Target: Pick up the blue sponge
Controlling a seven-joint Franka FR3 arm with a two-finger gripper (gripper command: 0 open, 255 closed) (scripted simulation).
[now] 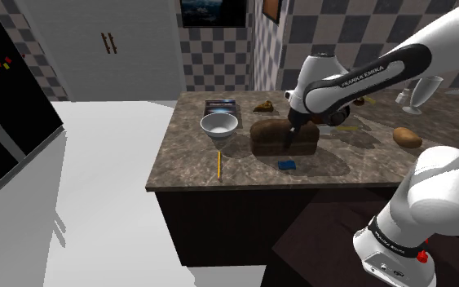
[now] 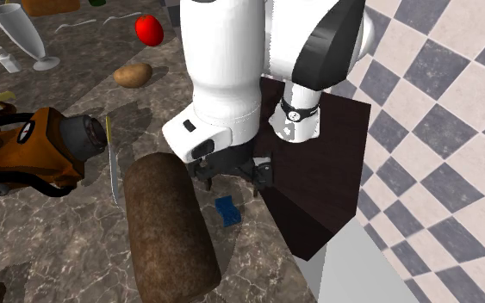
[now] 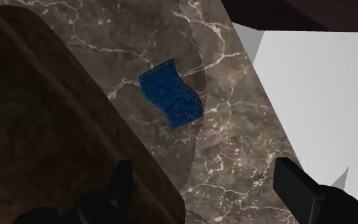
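A small blue sponge [image 1: 287, 165] lies flat on the dark marbled counter [image 1: 187, 167], a little right of the middle of the shoulder view, just in front of a big brown loaf [image 1: 270, 137] and near the counter's front edge. The black gripper [image 1: 293, 137] hangs above it, seen against the middle of the loaf, with the white arm arching in from the upper right of the frame. In the second exterior view the sponge [image 2: 227, 211] sits just below the middle of the frame, between the loaf [image 2: 167, 228] and the dark stand [image 2: 335, 172], with the gripper [image 2: 232, 169] directly above it and apart from it. In the wrist view the claw [image 3: 206, 181] is released: its two fingers [image 3: 121, 181] stand wide apart and hold nothing, and the wavy-edged sponge [image 3: 172, 94] lies ahead of them on the marble, untouched, beside the loaf [image 3: 44, 127]. Left of the loaf in the shoulder view stand a white bowl [image 1: 218, 125] and a yellow pencil [image 1: 218, 165]; a potato [image 1: 407, 136] rests at the right of the frame
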